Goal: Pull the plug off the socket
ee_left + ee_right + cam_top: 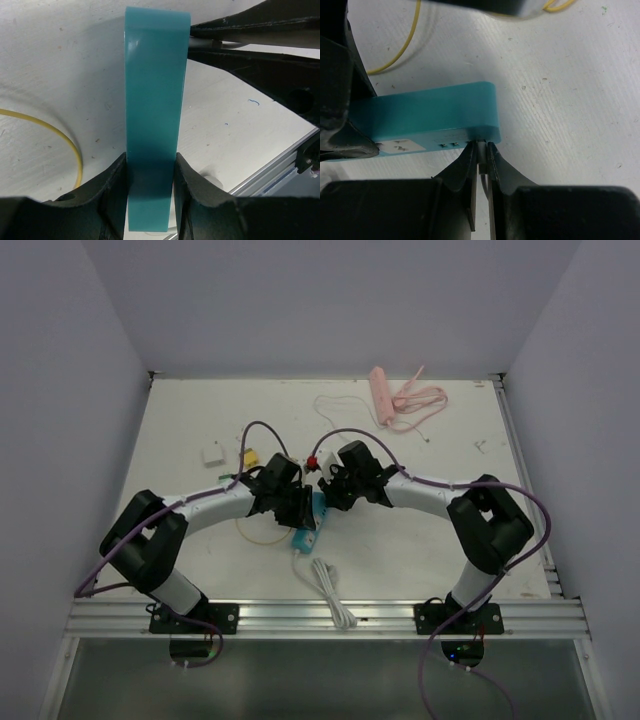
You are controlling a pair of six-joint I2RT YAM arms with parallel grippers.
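Plug [481,149] seated in teal socket strip [430,117], right gripper [480,150] clamped on it, left gripper [150,172] holding the strip

A scuffed white tabletop [190,410] is carrying a pink plastic power strip [381,396] with its looped pink cable at the upper right of the top view. A small white square block [213,453] and a small yellow piece [250,457] are sitting left of centre. At the centre a teal plastic socket strip [304,537] is held up off the surface by the left gripper with a white plug [481,148] sitting in its end, a thin yellow wire loop [252,533] is lying just left of it, and a white coiled cord [330,590] is trailing towards the lower edge.
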